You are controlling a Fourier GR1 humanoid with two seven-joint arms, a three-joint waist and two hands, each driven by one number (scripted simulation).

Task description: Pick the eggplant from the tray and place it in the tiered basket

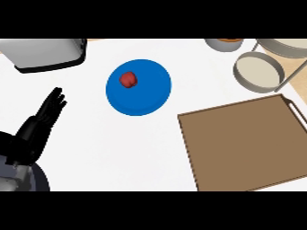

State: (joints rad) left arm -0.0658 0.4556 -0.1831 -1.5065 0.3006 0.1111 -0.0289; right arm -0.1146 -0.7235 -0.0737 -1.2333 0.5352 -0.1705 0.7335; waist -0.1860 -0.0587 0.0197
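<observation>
Left hand (42,117) hovers open above the surface (103,148), holding nothing; brown tray (249,143) sits right of the blue plate (143,96).

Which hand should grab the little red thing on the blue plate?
Probably the left hand. It is the only hand in view, open, its fingers pointing up toward the blue plate holding the red thing. The right hand does not show.
</observation>
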